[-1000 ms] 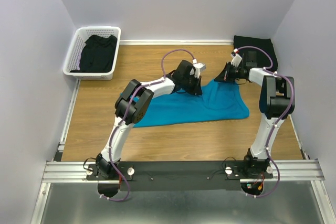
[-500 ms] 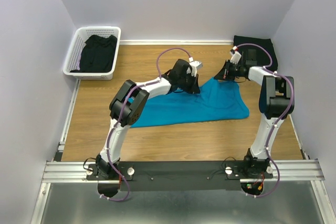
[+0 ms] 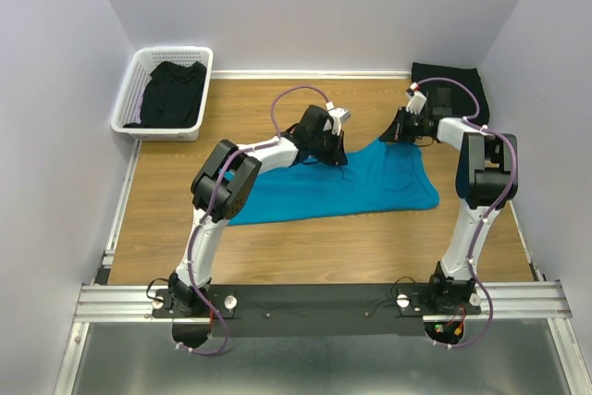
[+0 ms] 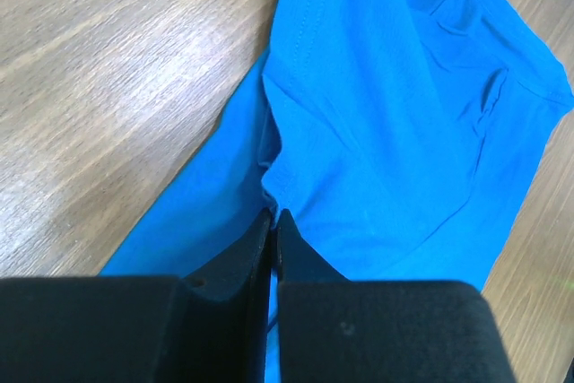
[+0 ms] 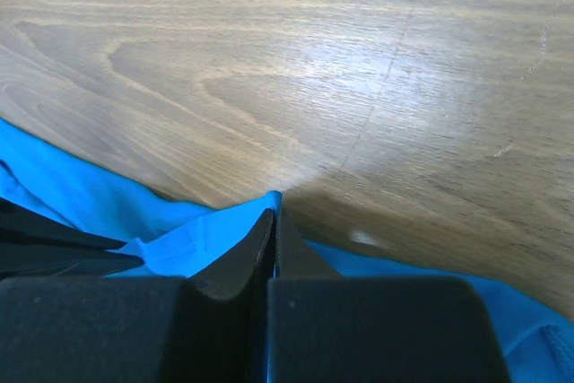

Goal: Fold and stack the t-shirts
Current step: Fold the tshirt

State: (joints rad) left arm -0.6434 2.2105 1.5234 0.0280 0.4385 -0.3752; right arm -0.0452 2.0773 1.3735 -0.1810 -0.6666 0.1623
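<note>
**Top external view: two narrow pinches on the far edge of the teal shirt**

Top external shows the teal shirt [image 3: 342, 187] spread on the worktop [image 3: 277, 247] between the arms, its far edge drawn up into a peak. The left end effector [image 3: 339, 153] and the right end effector [image 3: 388, 134] both sit at that edge. Each has its jaws narrow and closed on a pinch of teal fabric. A black shirt [image 3: 447, 90] lies flat in the far right corner. Another black shirt [image 3: 171, 94] sits in the basket [image 3: 176, 51] at far left.

Risks, as judged from here:
- The right grip looks thin, with only a corner of cloth showing at the very tip of the jaws. A firm pull could slip it free, dropping that side and skewing the fold.
- The left grip holds a bunched ridge that may take in more than one layer. Lifting it could drag the layer beneath and set in creases.
- The two pinches lie near each other, so most of the shirt is unsupported. An uneven pull would likely twist it.
- The right arm works close to the flat black shirt, and a wide sweep could disturb it.

Only the wrist views show the jaws meeting on cloth, since from above the arm bodies hide that contact. The left wrist view also shows creases and a seam. Only top external shows the shirt's full outline, the basket and both black shirts.
</note>
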